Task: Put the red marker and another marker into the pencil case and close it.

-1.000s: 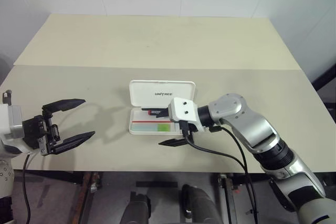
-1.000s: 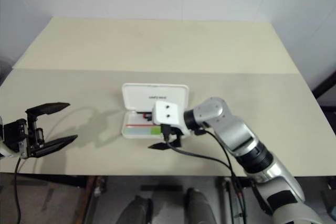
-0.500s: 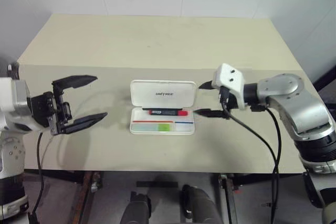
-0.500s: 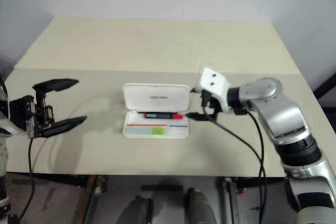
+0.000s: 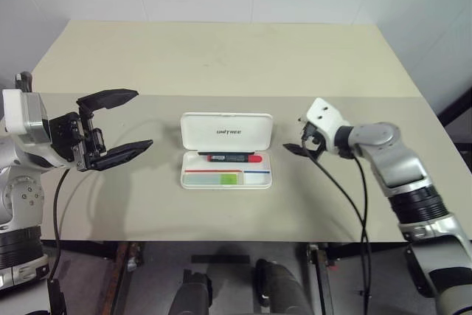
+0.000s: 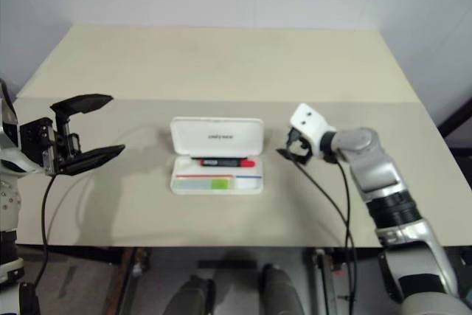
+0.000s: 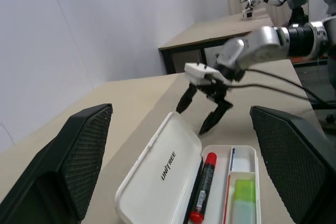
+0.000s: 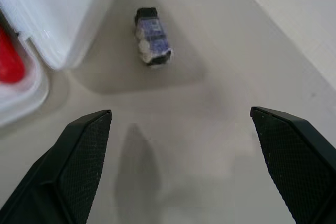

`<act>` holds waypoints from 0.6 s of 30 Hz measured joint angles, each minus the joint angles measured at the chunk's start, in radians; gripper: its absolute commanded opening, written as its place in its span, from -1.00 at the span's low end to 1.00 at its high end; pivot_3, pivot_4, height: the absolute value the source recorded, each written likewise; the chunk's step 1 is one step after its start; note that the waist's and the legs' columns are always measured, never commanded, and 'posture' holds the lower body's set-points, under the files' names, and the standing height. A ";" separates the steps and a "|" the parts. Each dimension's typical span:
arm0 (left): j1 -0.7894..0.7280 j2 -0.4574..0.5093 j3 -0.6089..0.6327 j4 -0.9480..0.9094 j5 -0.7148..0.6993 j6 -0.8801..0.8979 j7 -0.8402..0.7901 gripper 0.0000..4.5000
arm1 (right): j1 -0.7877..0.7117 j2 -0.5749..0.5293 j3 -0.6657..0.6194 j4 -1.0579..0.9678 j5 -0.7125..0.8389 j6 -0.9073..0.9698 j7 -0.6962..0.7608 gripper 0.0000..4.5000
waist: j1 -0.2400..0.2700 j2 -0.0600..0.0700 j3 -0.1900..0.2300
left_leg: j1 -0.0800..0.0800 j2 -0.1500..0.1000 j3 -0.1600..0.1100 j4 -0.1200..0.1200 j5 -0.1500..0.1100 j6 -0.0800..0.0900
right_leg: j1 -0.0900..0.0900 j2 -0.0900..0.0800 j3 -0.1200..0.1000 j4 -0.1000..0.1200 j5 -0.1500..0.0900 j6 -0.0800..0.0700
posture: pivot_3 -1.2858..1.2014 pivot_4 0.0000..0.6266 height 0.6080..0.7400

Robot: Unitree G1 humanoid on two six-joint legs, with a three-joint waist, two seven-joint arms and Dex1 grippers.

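The white pencil case lies open at the table's middle, lid tilted back. In its tray lie the red marker, along the hinge side, and the light-green highlighter in the front compartment. My right gripper hovers low just right of the case, open and holding nothing; its fingers frame bare tabletop. My left gripper hangs open and empty well to the left of the case. The left wrist view looks across the lid and the red marker to the right gripper.
A small blue-and-white object with black ends lies on the table beside the case's right corner, just ahead of my right gripper. The table stretches bare behind the case, with a seam across it.
My right gripper has swung from over the case's tray to the table on its right, uncovering the red marker. My left gripper has risen and come slightly inward.
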 measured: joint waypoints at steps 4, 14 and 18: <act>-0.007 0.000 -0.001 0.002 -0.004 0.020 0.009 1.00 | 0.004 0.066 -0.015 0.079 -0.001 -0.035 -0.034 0.98 | 0.000 0.000 0.000 | 0.000 0.000 0.000 0.000 0.000 0.000 | 0.000 0.000 0.000 0.000 0.000 0.000 | 0.03 -0.52 1.00; -0.044 0.013 0.002 0.083 -0.009 0.085 0.017 1.00 | -0.058 0.193 -0.079 0.296 0.007 -0.141 -0.093 0.98 | -0.010 0.000 0.000 | 0.005 0.001 0.001 0.001 0.001 0.000 | 0.001 0.002 0.003 0.004 0.000 -0.001 | 0.03 -0.52 1.00; -0.044 0.016 0.003 0.082 -0.009 0.096 0.019 1.00 | -0.085 0.242 -0.109 0.376 0.013 -0.166 -0.109 0.98 | -0.021 -0.001 0.000 | 0.007 0.001 0.001 0.002 0.003 0.000 | 0.001 0.002 0.004 0.008 0.000 -0.001 | 0.03 -0.52 1.00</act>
